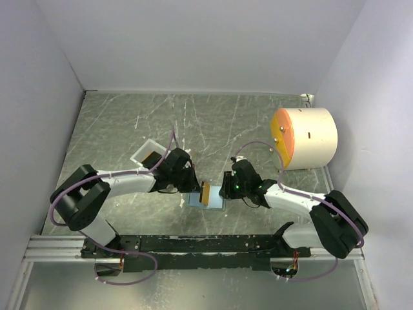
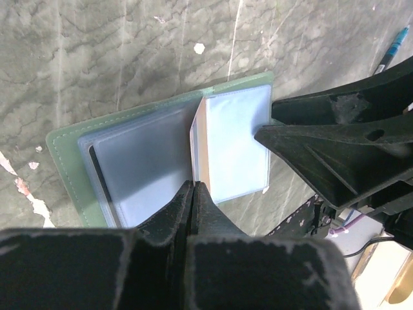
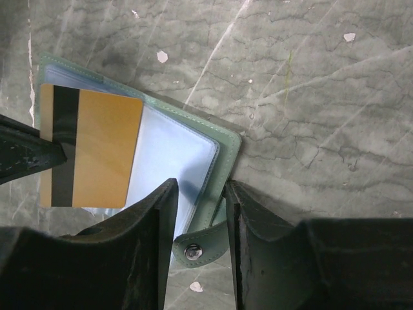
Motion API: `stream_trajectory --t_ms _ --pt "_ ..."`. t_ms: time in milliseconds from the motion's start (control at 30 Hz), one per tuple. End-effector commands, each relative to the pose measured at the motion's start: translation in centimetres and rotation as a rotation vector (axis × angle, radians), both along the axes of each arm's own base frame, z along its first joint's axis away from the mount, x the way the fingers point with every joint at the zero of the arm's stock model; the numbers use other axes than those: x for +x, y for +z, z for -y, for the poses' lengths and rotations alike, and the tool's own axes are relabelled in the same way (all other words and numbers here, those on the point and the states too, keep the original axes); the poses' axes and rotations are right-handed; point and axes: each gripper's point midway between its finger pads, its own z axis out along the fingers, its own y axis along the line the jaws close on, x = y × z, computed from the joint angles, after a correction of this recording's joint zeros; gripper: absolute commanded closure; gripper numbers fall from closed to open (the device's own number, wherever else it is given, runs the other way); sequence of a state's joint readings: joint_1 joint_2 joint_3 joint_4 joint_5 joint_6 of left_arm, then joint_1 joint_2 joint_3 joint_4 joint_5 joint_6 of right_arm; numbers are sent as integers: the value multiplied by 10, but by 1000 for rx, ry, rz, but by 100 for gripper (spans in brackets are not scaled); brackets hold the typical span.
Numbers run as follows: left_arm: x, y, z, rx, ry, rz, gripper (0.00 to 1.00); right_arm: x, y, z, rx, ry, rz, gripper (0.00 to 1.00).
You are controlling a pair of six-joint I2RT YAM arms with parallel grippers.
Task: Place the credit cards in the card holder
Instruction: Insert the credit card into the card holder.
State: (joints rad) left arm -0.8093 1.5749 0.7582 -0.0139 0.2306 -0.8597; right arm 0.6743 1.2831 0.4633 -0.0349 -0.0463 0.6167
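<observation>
The card holder [image 1: 217, 205] lies open on the table, pale green outside [image 2: 64, 143] and light blue inside [image 3: 174, 152], with its snap tab [image 3: 193, 248] at the right edge. My left gripper [image 2: 193, 187] is shut on a yellow-orange credit card [image 3: 97, 148] with a dark stripe. It holds the card on edge [image 2: 201, 139] over the wallet's middle fold. My right gripper [image 3: 199, 190] is open and straddles the wallet's right edge by the snap tab, one finger over the blue pocket. A dark card [image 1: 153, 158] lies in the white tray.
A shallow white tray [image 1: 139, 153] sits at the left behind the left arm. A large cream cylinder with an orange face [image 1: 304, 137] stands at the right. White walls close in both sides and the back.
</observation>
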Motion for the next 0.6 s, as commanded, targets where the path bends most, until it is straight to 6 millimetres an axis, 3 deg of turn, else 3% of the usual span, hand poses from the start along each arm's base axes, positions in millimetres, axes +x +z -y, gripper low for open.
stream_trajectory --t_ms 0,567 --pt "-4 -12 -5 71 -40 -12 93 -7 -6 5 -12 1 -22 62" --pt "-10 -14 -4 86 -100 -25 93 -1 -1 13 -58 -26 0 58"
